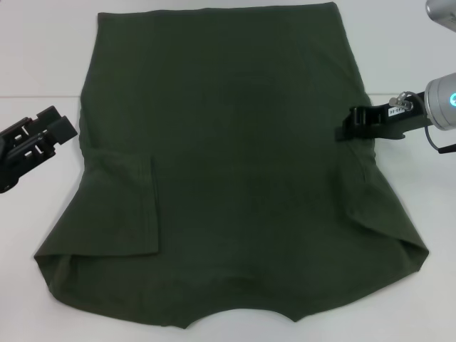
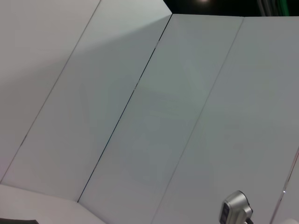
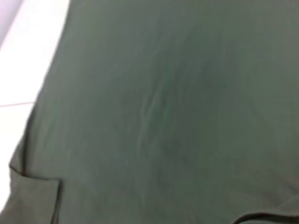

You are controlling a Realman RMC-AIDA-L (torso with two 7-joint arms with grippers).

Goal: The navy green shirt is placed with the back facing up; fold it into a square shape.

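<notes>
Looking down from the head view, the navy green shirt point(image 1: 228, 164) lies plain side up on the white table point(image 1: 35, 57), hem far, collar near. The right gripper point(image 1: 350, 125) sits at the shirt's right edge above the unfolded sleeve; it grips the cloth. The left gripper point(image 1: 43, 132) hangs just off the left edge, fingers apart, holding nothing. The left wrist view shows mostly white wall panels point(image 2: 140, 116). The right wrist view is filled with shirt cloth point(image 3: 177, 116), so the right arm looks nearer.

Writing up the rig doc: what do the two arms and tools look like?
Left tool: black, blocky, ribbed; no arm shell visible. Right tool: black, on a black bracket with a small white label, silver fittings, a thin black cable, then a silver-grey arm link with a glowing cyan ring.
</notes>
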